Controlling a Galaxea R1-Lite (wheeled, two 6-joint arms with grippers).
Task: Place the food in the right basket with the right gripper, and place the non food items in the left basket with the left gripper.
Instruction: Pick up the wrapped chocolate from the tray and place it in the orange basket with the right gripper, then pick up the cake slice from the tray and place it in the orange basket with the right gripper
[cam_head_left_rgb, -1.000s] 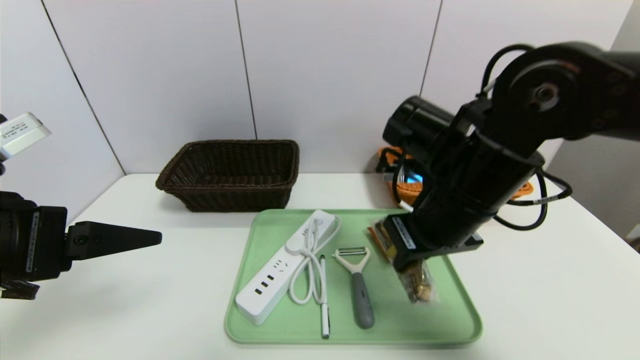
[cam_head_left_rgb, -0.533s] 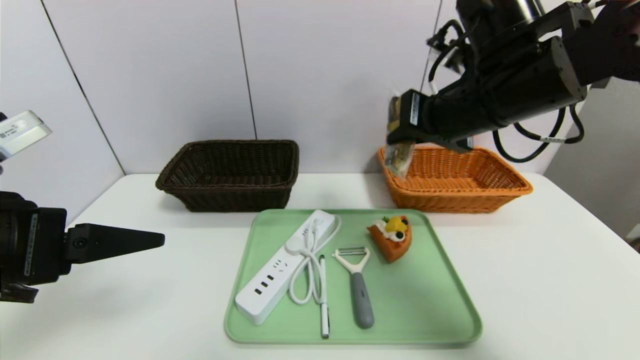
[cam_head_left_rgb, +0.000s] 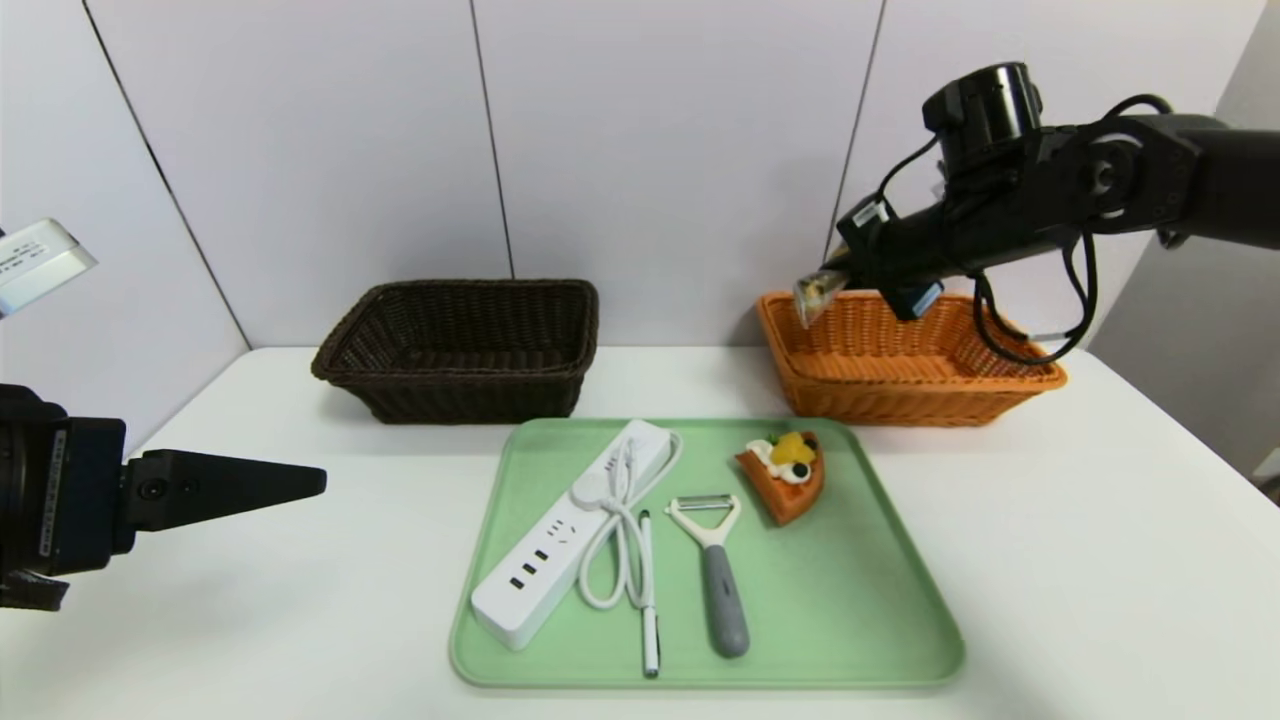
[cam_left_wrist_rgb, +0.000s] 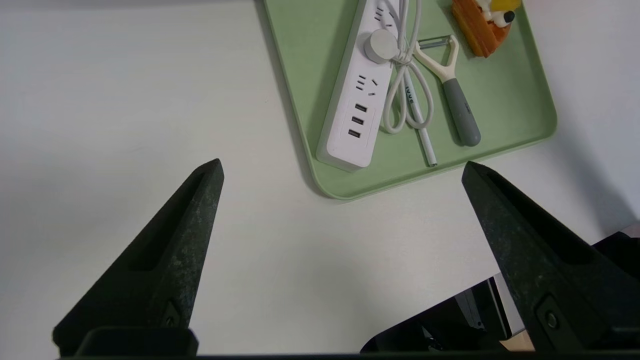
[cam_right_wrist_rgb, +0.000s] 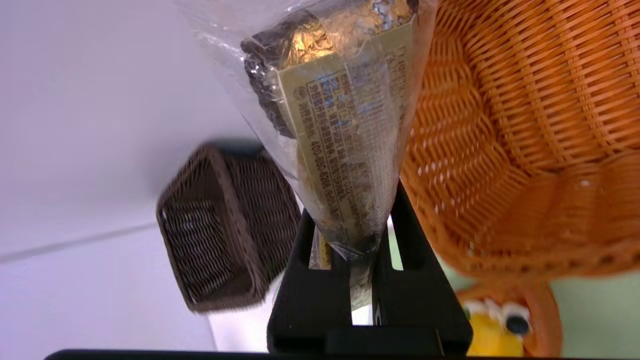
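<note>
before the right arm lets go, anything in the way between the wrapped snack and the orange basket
Nothing visible does: the wrapped snack, held by the right gripper, hangs by the left end of the orange basket, just open air to its inside.

Between the right gripper's fingertips (cam_right_wrist_rgb: 400, 200), the clear-wrapped snack (cam_right_wrist_rgb: 340, 145) is showing "400-880-6288"; beyond the left gripper's spread fingers (cam_left_wrist_rgb: 200, 200), the pen (cam_left_wrist_rgb: 425, 145) is bearing tiny, unclear lettering.

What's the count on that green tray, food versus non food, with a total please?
Food: 1, an orange cake wedge with white cream
Non food: 3, a long white power strip with coiled cord, a grey-handled white peeler, a slim white pen
Total on the green rectangular tray: 4
</note>
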